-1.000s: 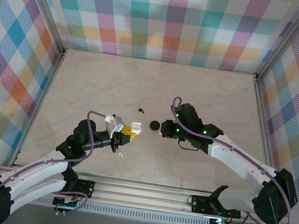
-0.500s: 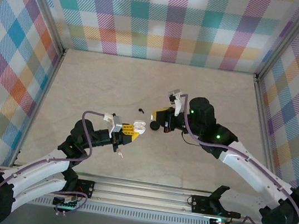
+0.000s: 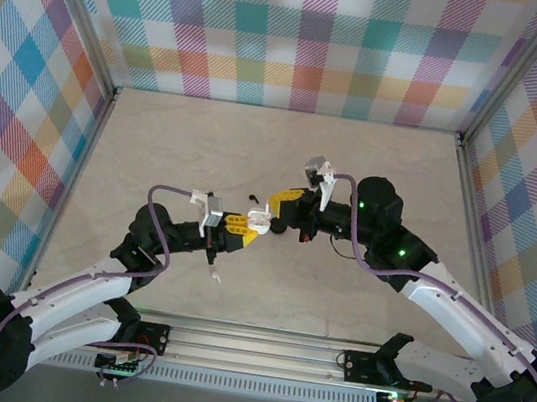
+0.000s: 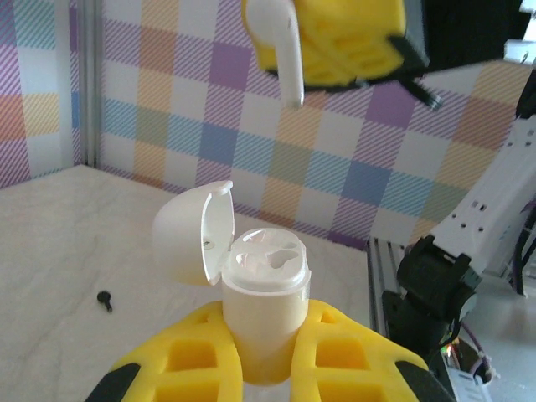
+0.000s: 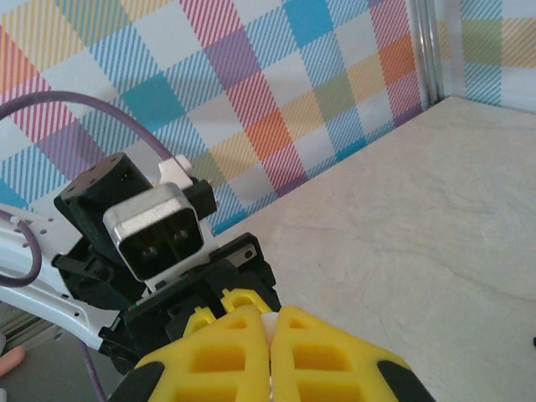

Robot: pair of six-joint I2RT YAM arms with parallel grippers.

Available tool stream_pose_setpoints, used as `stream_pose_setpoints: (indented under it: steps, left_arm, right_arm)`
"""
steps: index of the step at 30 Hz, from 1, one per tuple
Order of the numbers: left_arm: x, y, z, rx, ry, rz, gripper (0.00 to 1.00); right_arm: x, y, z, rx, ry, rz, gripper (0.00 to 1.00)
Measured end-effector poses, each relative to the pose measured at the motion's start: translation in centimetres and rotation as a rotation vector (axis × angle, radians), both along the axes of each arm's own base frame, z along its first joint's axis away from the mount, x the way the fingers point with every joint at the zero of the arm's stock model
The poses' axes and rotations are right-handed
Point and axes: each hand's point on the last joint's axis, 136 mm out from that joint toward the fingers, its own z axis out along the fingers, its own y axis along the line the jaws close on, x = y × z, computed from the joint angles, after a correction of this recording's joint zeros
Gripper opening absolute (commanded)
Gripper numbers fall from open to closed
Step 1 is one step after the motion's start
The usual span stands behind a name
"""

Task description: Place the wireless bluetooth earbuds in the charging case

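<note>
Left gripper (image 4: 264, 356): yellow fingers clamped on the lower body of the white charging case (image 4: 265, 289), holding it upright in the air over the middle of the surface; seen from above at (image 3: 247, 226).
Charging case: lid (image 4: 194, 236) swung up and hanging to its left side; two moulded wells in the top face are exposed.
Right gripper (image 5: 270, 339): yellow fingers pressed together on a white earbud (image 4: 280, 46), a sliver of white showing in the seam between them; from above it sits at (image 3: 276, 207), facing the left gripper.
White earbud: directly above the open case and apart from it, stem pointing down toward the wells.
Black earbud (image 4: 105, 299): lying alone on the surface, left of the case in the left wrist view, toward the far side.
Second white earbud (image 3: 218, 277): on the surface nearer the near edge, beside the left arm; too small to read its pose.
Surface (image 3: 156, 144): pale beige stone pattern with faint veining, matte.
Walls (image 3: 303, 34): plaid sheets in pink, blue, teal, yellow and orange on the far, left and right sides.
Frame posts (image 3: 104, 85): bare aluminium, standing at the far corners.
Rail (image 3: 257, 346): slotted aluminium along the near edge, carrying both arm bases.
Cable (image 3: 162, 200): purple, looping above the left wrist.
</note>
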Motion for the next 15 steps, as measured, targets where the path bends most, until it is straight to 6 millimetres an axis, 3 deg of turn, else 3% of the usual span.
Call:
stream_pose_setpoints:
  steps: [5,15]
  left_arm:
    - [0.0,0.0,1.6,-0.04,-0.006,-0.003,0.0]
    - [0.0,0.2,2.3,-0.075,0.025,0.002,0.0]
  right_arm:
    - [-0.2,0.2,0.2,0.011,-0.027,0.021,0.07]
    - [-0.4,0.5,1.0,0.046,-0.061,0.044,0.07]
